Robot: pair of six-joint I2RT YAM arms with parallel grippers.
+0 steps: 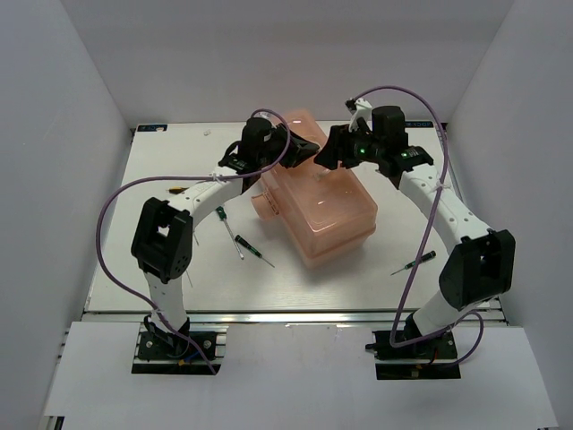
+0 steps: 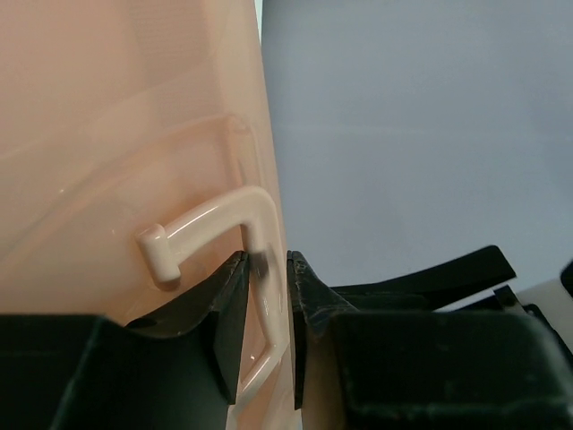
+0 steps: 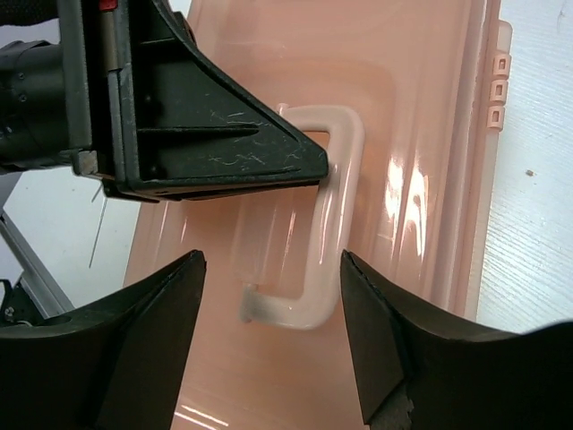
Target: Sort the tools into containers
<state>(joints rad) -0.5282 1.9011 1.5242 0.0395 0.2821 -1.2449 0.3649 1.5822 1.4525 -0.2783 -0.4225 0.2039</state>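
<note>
Your left end effector (image 2: pixel 267 291) pinched the closed toolbox's (image 1: pixel 327 210) lid handle (image 2: pixel 210 218), your right end effector (image 3: pixel 271 269) hung open above it, screwdrivers (image 1: pixel 254 250) lay on the tabletop (image 1: pixel 340 287); that thin pinch could slip

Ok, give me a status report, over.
Left end effector clamped on lid handle. Right end effector open, over same handle. Toolbox shut, screwdrivers loose on table. No obstruction seen.
</note>
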